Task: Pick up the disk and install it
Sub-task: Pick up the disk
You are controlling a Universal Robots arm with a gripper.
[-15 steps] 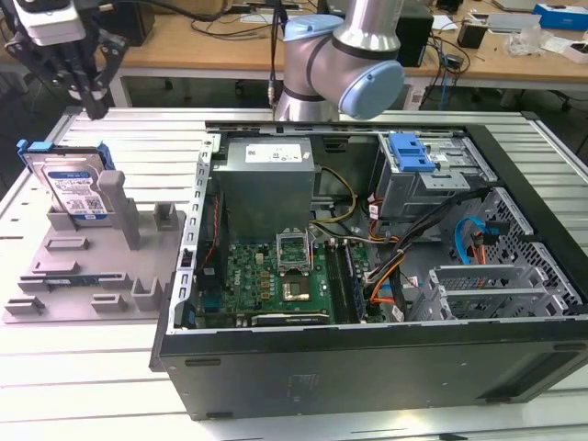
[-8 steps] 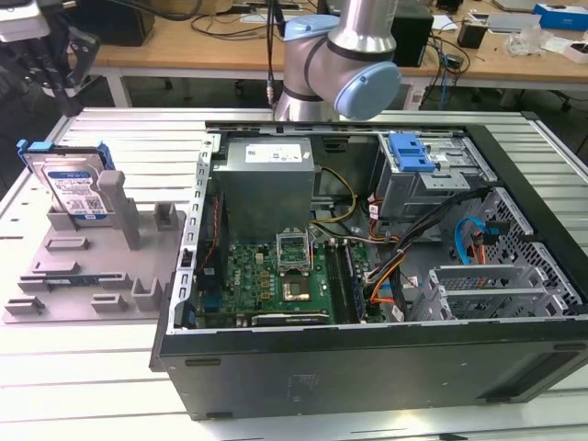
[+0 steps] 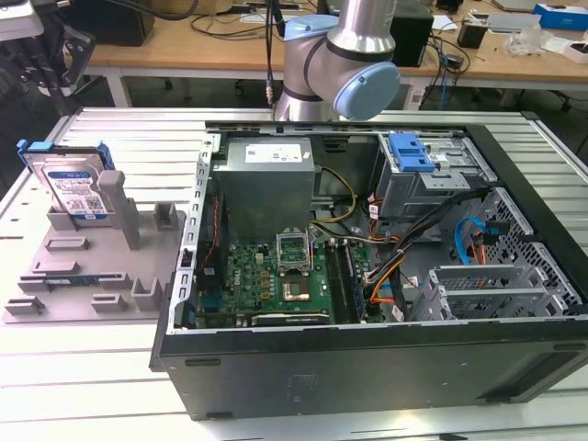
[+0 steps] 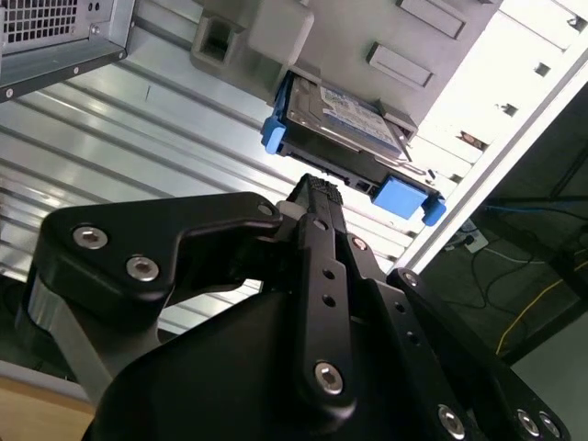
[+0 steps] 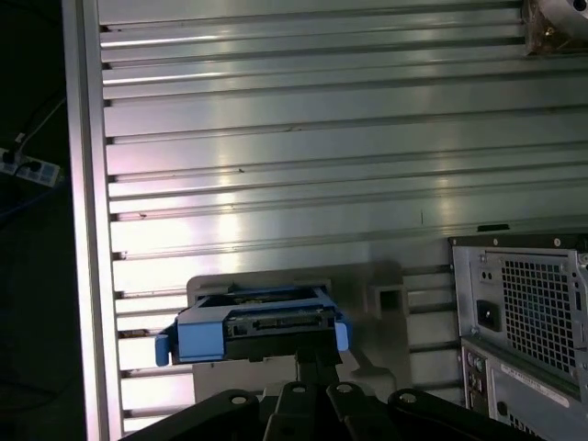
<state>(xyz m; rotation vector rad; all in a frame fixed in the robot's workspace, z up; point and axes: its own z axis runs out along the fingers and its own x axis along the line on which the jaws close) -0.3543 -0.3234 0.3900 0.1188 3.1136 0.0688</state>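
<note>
The disk [image 3: 78, 188] is a silver drive with a white-and-blue label in a blue carrier frame. It stands on edge in a grey holder [image 3: 92, 266] at the exterior view's left, beside the open computer case [image 3: 367, 358]. Both wrist views show the disk [image 4: 344, 119] [image 5: 257, 326] just beyond my black gripper [image 4: 317, 188] [image 5: 314, 356]. The fingers are pressed together with nothing between them, and a gap separates their tips from the disk's connector edge.
Inside the case are a grey metal box with a white label [image 3: 266, 179], a green motherboard [image 3: 276, 276] and a drive cage with a blue latch tab [image 3: 409, 152]. The slatted metal table [image 5: 322, 138] surrounds the holder. The case's rear panel [image 5: 519, 312] lies beside the holder.
</note>
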